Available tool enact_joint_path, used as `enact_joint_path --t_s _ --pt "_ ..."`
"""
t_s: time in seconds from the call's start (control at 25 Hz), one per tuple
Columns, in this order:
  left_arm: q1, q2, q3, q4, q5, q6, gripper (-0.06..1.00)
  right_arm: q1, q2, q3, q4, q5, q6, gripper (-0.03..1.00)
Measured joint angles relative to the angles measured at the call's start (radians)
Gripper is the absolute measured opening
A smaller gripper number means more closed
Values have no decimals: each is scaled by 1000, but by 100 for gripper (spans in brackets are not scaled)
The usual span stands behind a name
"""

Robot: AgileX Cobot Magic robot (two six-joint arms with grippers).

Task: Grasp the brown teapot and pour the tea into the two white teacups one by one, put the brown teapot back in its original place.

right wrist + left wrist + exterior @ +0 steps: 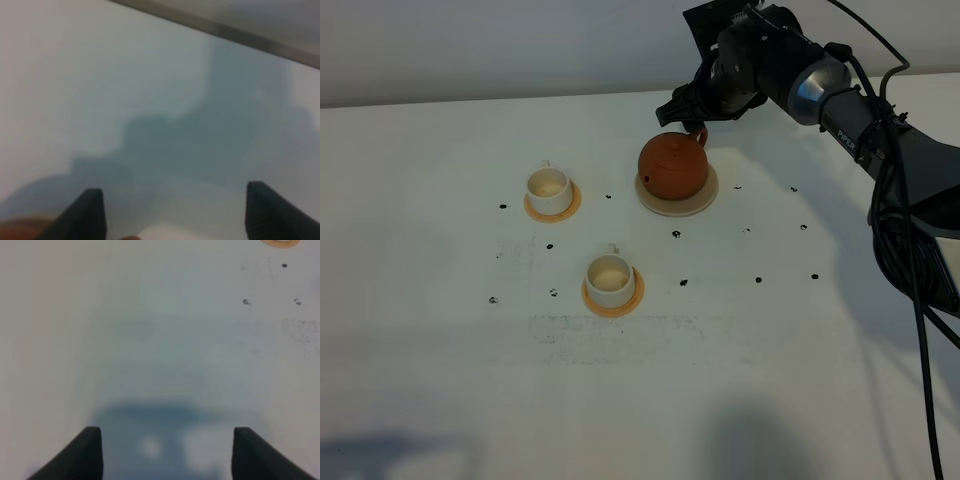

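White table (440,400) fills the field, speckled with small black marks (676,234) and faint grey scuffing toward the near edge. We note the left gripper (165,455) only in its own wrist view: two dark fingers (90,452) stand wide apart with nothing between them, over bare tabletop and its own shadow. A sliver of an orange-tan coaster shows at that picture's far rim. Moving outward, the near teacup (610,276) stands upright on its coaster (613,302), tiny handle turned away from us. Its inside looks pale; we cannot tell whether it holds tea. Beyond it and to the left, well apart, the far teacup (549,188) sits likewise on a second coaster (553,212). Farther right, the brown teapot (672,168) rests upright, lid on, centred on the cream saucer (680,207), loop handle toward the back. Just behind and above that handle hangs the right gripper (682,108), claw spread wide and holding nothing. Its wrist view shows blurred table between the fingers (92,215). Whether it touches the handle we cannot tell.
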State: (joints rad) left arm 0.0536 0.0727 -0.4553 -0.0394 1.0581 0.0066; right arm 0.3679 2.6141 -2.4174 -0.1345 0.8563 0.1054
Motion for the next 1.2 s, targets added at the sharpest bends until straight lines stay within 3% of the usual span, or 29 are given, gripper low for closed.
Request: enact_joint_path --t_s 1.2 --pt "0 0 0 0 0 1 55 -1 -1 -4 28 72 -115 59"
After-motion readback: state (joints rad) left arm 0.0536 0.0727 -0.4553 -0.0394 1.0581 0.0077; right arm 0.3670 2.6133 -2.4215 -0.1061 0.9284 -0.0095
